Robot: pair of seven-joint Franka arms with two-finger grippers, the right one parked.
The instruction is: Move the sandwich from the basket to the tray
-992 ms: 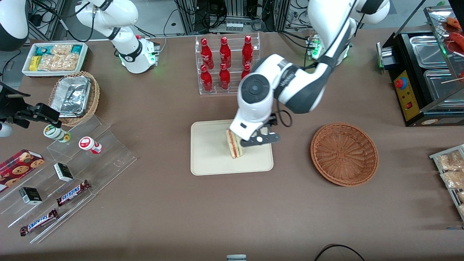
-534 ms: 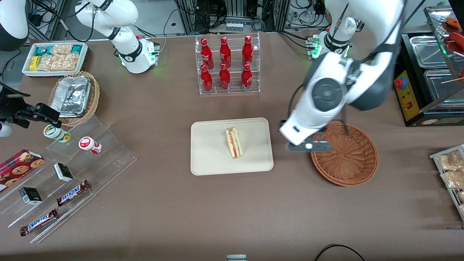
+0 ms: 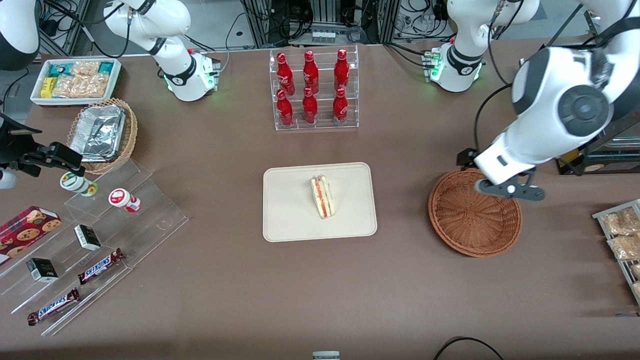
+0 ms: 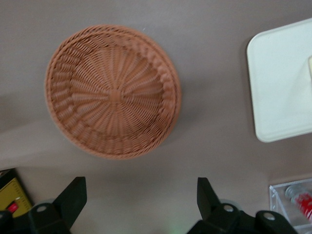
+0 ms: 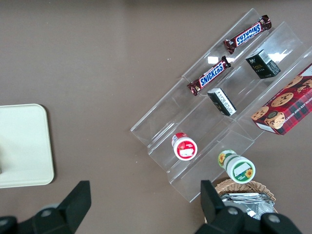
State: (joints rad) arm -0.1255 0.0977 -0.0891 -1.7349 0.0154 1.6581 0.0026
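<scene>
End effector (image 3: 509, 189) spread wide, empty, above wicker basket (image 3: 474, 213) rim; sandwich (image 3: 323, 196) on tray (image 3: 285, 210), not in the basket.

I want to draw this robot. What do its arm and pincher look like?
The left arm is glossy white and rounded, with dark grey joint bands and a round grey cap. A black cable loops beside it. Its base glows green. The end effector, above the basket, is black with two wedge-shaped fingers, spread open.
</scene>
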